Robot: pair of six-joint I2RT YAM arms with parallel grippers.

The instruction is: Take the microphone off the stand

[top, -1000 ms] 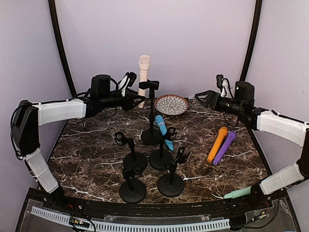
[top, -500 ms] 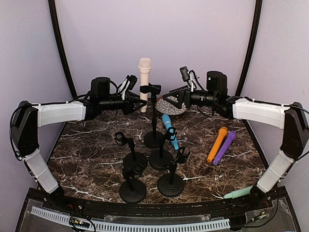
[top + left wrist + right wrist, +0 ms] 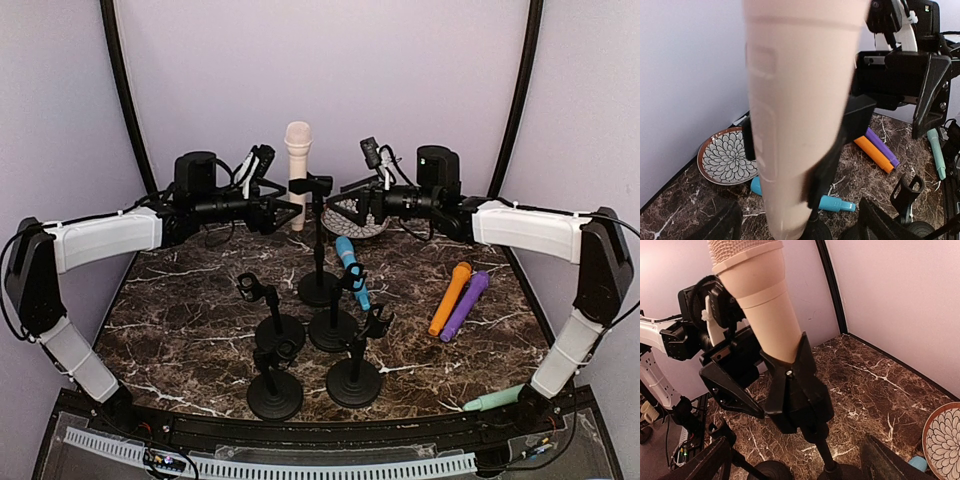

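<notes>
Fingers first: the left fingers are spread apart, one on either side of the cream microphone. From the left wrist view I see neither touching it. The right fingers are spread as well, flanking the pole of the tall stand below its clip, with no contact visible.

The counter is a dark marbled top that carries everything. Both arms reach in from opposite sides and face each other across the tall stand.

- Tall stand: upright at the back centre. The cream microphone sits upright in the clip, head up, not removed.
- Four short stands: clustered in front of the tall one, nearer me. None holds a microphone; the blue one lies on the counter behind them.
- Plate: flower pattern, at the back of the counter just right of the tall stand. The right arm partly hides it in the top view.
- Orange microphone and purple microphone: lying side by side, touching, on the right half.
- Green microphone: lying at the near right edge.
</notes>
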